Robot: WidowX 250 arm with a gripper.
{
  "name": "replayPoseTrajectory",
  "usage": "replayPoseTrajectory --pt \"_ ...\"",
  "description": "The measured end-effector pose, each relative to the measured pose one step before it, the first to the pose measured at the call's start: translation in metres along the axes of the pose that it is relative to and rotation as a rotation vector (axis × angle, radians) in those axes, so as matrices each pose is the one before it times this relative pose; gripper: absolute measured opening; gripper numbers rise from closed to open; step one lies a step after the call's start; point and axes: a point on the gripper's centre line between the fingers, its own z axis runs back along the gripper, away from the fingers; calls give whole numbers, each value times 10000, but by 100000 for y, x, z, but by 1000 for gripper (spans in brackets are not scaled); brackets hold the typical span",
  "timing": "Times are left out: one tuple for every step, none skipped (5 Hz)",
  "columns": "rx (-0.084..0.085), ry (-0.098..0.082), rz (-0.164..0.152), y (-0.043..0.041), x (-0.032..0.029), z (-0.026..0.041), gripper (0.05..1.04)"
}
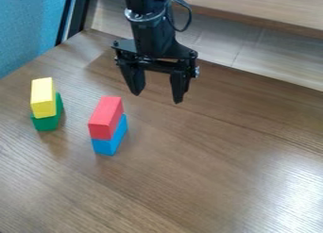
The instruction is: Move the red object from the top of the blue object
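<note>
Red block [106, 118] sits on top of blue block [112, 140], left-centre of the tabletop [208, 170]. Tool [157, 96] hangs above tabletop, up & right of the red/blue stack, fingers wide apart w/ nothing btwn. Yellow block [43, 97] atop green block [49, 121], nr left edge of view.

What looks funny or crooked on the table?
Only a small thing: the yellow block looks slightly crooked on the green block, which peeks out past it toward the red block. Nothing looks spilled or broken.
</note>
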Motion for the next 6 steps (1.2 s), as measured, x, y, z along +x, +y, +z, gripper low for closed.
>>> replayPoseTrajectory --pt "42 242 9 71 -269 -637 1000" --pt "-24 32 -6 83 -15 -41 1000" --pt "43 29 156 715 57 29 1000" --pt "-2 45 197 892 39 9 1000" --pt "77 13 259 1316 -110 187 1000" --pt "131 53 269 1578 -404 -7 1000"
